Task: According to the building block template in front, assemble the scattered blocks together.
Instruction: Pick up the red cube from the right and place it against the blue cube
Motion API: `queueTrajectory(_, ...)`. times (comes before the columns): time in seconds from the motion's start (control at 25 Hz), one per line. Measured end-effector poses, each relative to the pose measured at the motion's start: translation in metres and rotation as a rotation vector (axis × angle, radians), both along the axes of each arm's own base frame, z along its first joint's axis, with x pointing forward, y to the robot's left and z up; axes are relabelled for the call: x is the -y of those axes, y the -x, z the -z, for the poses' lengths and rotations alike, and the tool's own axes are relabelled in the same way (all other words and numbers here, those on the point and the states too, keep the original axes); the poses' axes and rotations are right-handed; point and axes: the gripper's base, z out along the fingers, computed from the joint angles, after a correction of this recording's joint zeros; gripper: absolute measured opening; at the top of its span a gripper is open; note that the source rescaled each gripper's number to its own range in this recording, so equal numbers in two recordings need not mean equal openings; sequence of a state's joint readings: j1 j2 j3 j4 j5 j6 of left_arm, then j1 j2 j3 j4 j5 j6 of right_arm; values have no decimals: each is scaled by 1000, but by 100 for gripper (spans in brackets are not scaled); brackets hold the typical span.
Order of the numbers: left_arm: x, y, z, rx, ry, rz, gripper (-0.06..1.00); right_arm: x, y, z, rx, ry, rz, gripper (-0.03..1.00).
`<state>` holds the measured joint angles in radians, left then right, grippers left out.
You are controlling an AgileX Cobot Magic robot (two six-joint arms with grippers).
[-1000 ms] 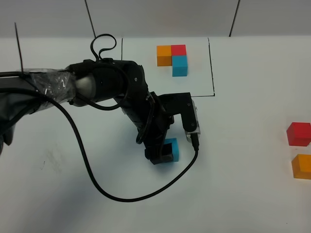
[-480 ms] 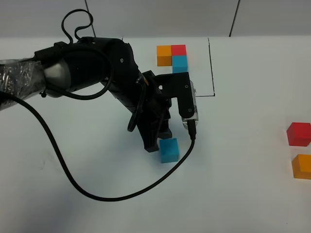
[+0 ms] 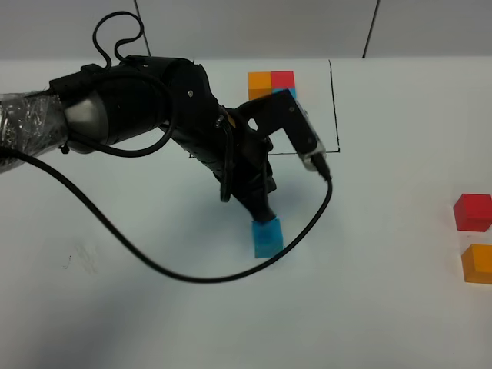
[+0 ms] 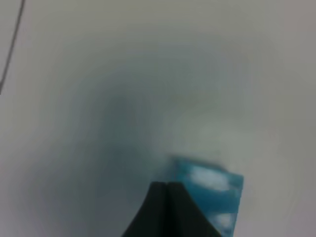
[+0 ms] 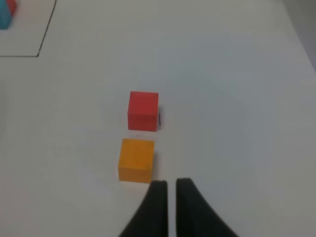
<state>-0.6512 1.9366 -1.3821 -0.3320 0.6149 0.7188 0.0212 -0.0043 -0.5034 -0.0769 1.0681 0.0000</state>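
showing the left gripper (image 3: 260,215) now lifted off the blue cube (image 3: 267,238), jaws clenched on nothing; the cube sits freed mid-table, below the template (image 3: 271,80), awaiting the red cube (image 3: 472,212) and orange cube (image 3: 477,264).

Glossy black left arm (image 3: 146,108), tapered black hand (image 3: 264,217)
Clear plastic wrap (image 3: 31,131) sleeves the arm's rear; thin black cable (image 3: 200,280) trails.

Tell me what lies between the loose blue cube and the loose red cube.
Only the arm's black cable, looping close beside the blue cube; from there to the red cube the white table is bare. The exterior high view shows this.
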Motion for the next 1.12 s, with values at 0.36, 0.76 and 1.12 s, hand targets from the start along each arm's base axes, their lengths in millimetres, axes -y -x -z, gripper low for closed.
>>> queueTrajectory(0.36,5,-13,-6,-154,245,-626,0,0,0,0,0,0,0,0)
queueTrajectory(0.76,-30,-36,-15,-24,190,-684,0,0,0,0,0,0,0,0)
queueTrajectory(1.12,-105,-42,-49,-5,60,-827,0,0,0,0,0,0,0,0)
